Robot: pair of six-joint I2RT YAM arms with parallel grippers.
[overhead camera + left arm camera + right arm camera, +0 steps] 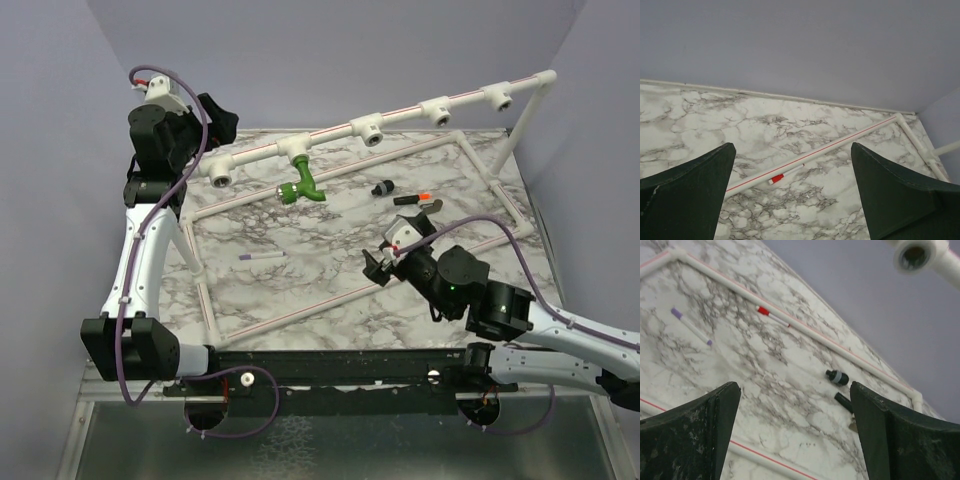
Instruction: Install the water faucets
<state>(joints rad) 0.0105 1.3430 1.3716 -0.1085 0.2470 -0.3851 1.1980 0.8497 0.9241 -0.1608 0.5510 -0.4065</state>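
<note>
A bright green water faucet with a curved spout hangs at the second T-socket of the white pipe frame, its upper end meeting the socket. My left gripper is up at the back left, beside the frame's left end. It stands open over bare marble with nothing between its fingers. My right gripper is well up over the table's middle right, well apart from the green faucet. It is also open and empty. The green faucet shows in neither wrist view.
A small black piece with a grey band and a black stick with an orange tip lie ahead of the right gripper. A thin purple pen lies at centre left. A red-capped pen rests against the frame's floor pipe. Empty T-sockets face forward.
</note>
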